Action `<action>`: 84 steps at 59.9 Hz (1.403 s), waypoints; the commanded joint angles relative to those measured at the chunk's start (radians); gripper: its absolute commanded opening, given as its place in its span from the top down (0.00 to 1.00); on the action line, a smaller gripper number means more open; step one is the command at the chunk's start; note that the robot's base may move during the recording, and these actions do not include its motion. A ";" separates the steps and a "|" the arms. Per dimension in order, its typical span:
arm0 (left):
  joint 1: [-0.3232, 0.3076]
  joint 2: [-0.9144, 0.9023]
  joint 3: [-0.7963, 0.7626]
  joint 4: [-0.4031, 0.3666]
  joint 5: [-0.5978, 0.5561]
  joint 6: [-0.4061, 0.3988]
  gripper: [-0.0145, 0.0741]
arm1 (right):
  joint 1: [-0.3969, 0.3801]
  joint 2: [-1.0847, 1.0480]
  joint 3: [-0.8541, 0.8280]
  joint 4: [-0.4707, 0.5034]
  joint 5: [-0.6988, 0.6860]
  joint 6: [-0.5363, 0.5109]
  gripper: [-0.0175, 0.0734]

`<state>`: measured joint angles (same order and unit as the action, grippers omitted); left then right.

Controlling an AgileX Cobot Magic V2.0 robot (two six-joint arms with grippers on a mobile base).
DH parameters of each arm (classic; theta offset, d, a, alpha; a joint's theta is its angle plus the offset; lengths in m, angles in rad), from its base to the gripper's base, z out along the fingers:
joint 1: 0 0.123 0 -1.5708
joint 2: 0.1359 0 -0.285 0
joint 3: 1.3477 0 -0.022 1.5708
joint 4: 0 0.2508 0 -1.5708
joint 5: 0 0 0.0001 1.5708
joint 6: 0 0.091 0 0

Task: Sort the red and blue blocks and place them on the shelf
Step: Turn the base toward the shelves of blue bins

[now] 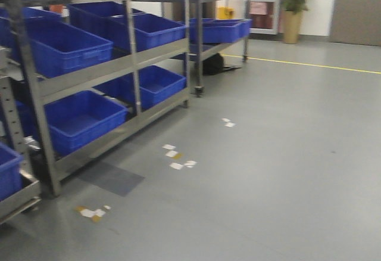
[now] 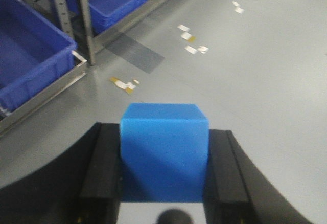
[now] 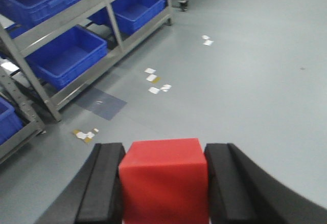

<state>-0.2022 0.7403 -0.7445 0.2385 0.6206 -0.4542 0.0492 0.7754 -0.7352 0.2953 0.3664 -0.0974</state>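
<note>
My left end effector (image 2: 163,162) is pinching the blue block (image 2: 164,142) between its two black fingers, above the grey floor (image 2: 255,81). My right end effector (image 3: 164,183) is pinching the red block (image 3: 163,168) in the same way. Both blocks are held apart from the shelf (image 1: 89,73), which stands at left and carries large blue bins (image 1: 80,118).

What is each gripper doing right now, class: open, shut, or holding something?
Left gripper: shut on the blue block.
Right gripper: shut on the red block.
</note>
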 commanded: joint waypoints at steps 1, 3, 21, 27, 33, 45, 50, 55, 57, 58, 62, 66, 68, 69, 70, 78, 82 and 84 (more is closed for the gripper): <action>0.000 -0.002 -0.030 0.013 -0.074 -0.008 0.69 | -0.006 -0.007 -0.029 0.002 -0.078 -0.006 0.74; 0.000 -0.002 -0.030 0.013 -0.074 -0.008 0.69 | -0.006 -0.007 -0.029 0.002 -0.078 -0.006 0.74; 0.000 -0.002 -0.030 0.013 -0.074 -0.008 0.69 | -0.006 -0.007 -0.029 0.002 -0.078 -0.006 0.74; 0.000 -0.002 -0.030 0.013 -0.074 -0.008 0.69 | -0.006 -0.007 -0.029 0.002 -0.077 -0.006 0.74; 0.000 -0.002 -0.030 0.013 -0.074 -0.008 0.69 | -0.006 -0.007 -0.029 0.002 -0.078 -0.006 0.74; 0.000 -0.002 -0.030 0.013 -0.074 -0.008 0.69 | -0.006 -0.007 -0.029 0.002 -0.078 -0.006 0.74; 0.000 -0.002 -0.030 0.013 -0.074 -0.008 0.69 | -0.006 -0.007 -0.029 0.002 -0.078 -0.006 0.74; 0.000 -0.002 -0.030 0.013 -0.074 -0.008 0.69 | -0.006 -0.007 -0.029 0.002 -0.078 -0.006 0.74; 0.000 -0.002 -0.030 0.013 -0.074 -0.008 0.69 | -0.006 -0.007 -0.029 0.002 -0.078 -0.006 0.74; 0.000 -0.002 -0.030 0.013 -0.074 -0.008 0.69 | -0.006 -0.007 -0.029 0.002 -0.078 -0.006 0.74; 0.000 -0.002 -0.030 0.013 -0.074 -0.008 0.69 | -0.006 -0.007 -0.029 0.002 -0.078 -0.006 0.74; 0.000 -0.002 -0.030 0.013 -0.074 -0.008 0.69 | -0.006 -0.007 -0.029 0.002 -0.078 -0.006 0.74; 0.000 -0.002 -0.030 0.013 -0.074 -0.008 0.69 | -0.006 -0.007 -0.029 0.002 -0.078 -0.006 0.74; 0.000 -0.002 -0.030 0.013 -0.074 -0.008 0.69 | -0.006 -0.007 -0.029 0.002 -0.078 -0.006 0.74; 0.000 -0.002 -0.030 0.013 -0.074 -0.008 0.69 | -0.006 -0.007 -0.029 0.002 -0.078 -0.006 0.74; 0.000 -0.002 -0.030 0.013 -0.074 -0.008 0.69 | -0.006 -0.007 -0.029 0.002 -0.078 -0.006 0.74; 0.000 -0.002 -0.030 0.013 -0.074 -0.008 0.69 | -0.006 -0.007 -0.029 0.002 -0.078 -0.006 0.74; 0.000 -0.002 -0.030 0.013 -0.074 -0.008 0.69 | -0.006 -0.007 -0.029 0.002 -0.078 -0.006 0.74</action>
<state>-0.2022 0.7403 -0.7445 0.2385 0.6200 -0.4542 0.0492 0.7754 -0.7348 0.2953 0.3664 -0.0974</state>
